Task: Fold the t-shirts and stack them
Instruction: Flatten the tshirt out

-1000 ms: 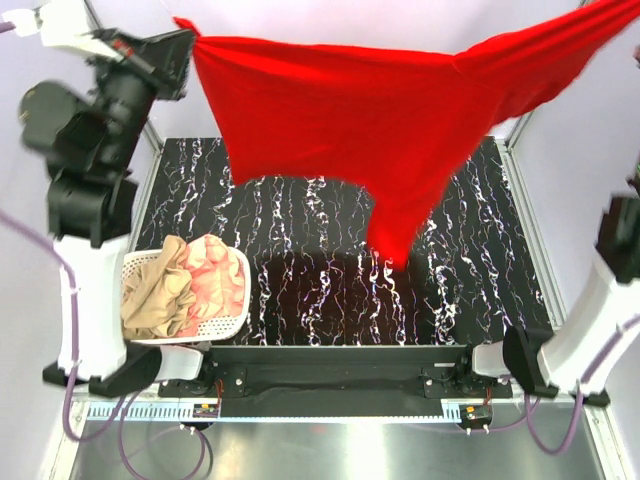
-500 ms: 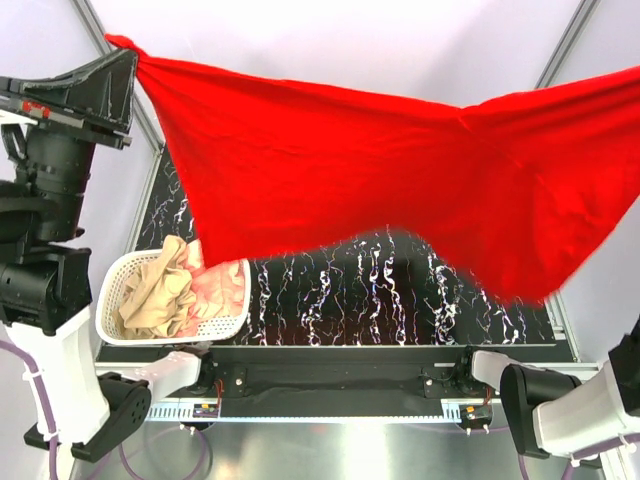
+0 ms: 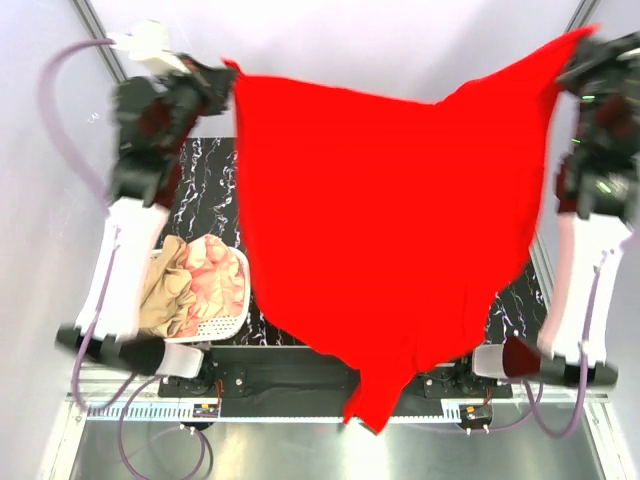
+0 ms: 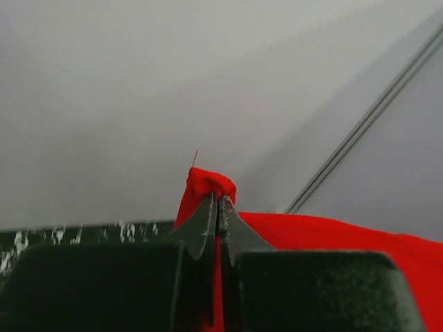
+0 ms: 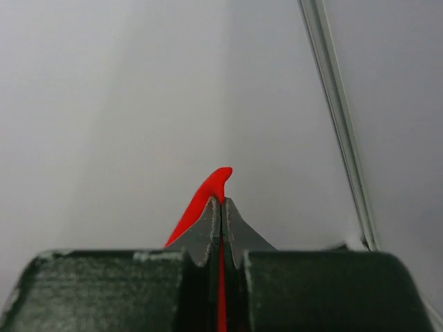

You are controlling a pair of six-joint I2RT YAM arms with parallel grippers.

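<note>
The left claw and right claw each pinch a corner of the red shirt, spreading it above the worktop, likely for laying flat.

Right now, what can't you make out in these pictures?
- Top view: red t-shirt hides most of the table.
- Top view: left arm and right arm are motion-blurred.
- Wrist views: left gripper and right gripper show only pinched cloth tips.
- Basket: crumpled shirts, count unclear.
</note>
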